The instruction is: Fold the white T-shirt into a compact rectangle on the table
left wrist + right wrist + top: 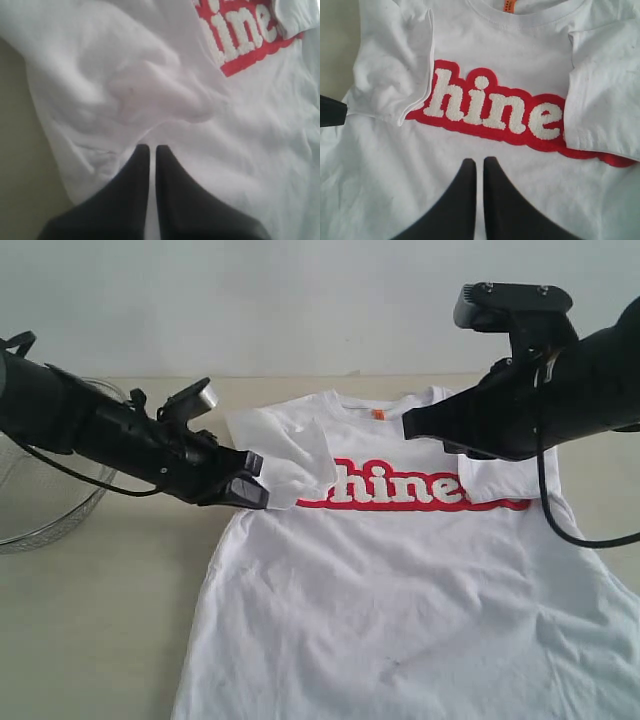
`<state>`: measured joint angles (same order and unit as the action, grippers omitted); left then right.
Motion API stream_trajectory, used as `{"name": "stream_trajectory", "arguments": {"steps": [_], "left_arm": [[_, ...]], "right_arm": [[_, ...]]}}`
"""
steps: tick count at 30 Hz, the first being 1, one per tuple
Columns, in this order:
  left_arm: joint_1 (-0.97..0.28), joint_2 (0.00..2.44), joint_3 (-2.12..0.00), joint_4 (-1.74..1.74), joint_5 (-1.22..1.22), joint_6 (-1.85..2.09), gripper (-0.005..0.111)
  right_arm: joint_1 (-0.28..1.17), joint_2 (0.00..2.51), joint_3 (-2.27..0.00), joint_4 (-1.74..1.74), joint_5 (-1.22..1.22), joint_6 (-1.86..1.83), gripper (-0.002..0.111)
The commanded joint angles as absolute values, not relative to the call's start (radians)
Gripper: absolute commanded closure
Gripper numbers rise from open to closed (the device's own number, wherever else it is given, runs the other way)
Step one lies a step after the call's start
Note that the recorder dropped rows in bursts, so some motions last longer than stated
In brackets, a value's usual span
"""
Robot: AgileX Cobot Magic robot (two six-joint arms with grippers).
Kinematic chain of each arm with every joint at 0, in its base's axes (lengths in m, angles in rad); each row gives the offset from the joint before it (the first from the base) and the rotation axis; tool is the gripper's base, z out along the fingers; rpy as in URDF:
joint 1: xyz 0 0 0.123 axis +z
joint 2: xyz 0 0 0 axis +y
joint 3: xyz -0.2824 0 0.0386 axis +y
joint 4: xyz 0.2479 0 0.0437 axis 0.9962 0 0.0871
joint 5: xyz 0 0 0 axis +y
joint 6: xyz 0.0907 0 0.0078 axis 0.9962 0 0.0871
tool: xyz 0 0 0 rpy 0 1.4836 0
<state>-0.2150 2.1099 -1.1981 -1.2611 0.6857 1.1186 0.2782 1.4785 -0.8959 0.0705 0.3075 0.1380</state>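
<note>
Clamping left edge of white cotton T-shirt (pixel 400 580), left end effector (pixel 258 485) nearer; right end effector (pixel 408 426) closed, empty, over chest; hem near.

Pale beige tabletop (pixel 100 640) with a white T-shirt (pixel 400 600) lying front up, its collar toward the far edge and its hem toward the near edge. Both sleeves are folded inward over the chest, covering the ends of the red-and-white lettering. A round wire-mesh basket (pixel 40 510) stands at the left edge, apart from the shirt.
</note>
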Motion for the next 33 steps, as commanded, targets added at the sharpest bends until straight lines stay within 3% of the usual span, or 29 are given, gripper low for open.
{"name": "stream_trajectory", "arguments": {"steps": [1,12,22,33], "left_arm": [[-0.222,2.128,-1.204,-1.24,0.631,1.086,0.102],[-0.222,2.152,-1.204,-1.181,0.599,1.057,0.102],[-0.22,2.152,-1.204,-0.852,0.516,0.747,0.102],[-0.219,2.116,-1.204,-0.851,0.524,0.733,0.102]], "right_arm": [[0.277,1.468,-0.884,0.069,0.318,0.132,0.108],[0.279,1.468,-0.884,0.069,0.326,0.132,0.108],[0.279,1.468,-0.884,0.069,0.329,0.129,0.108],[0.279,1.468,-0.884,0.046,0.35,0.128,0.108]]}}
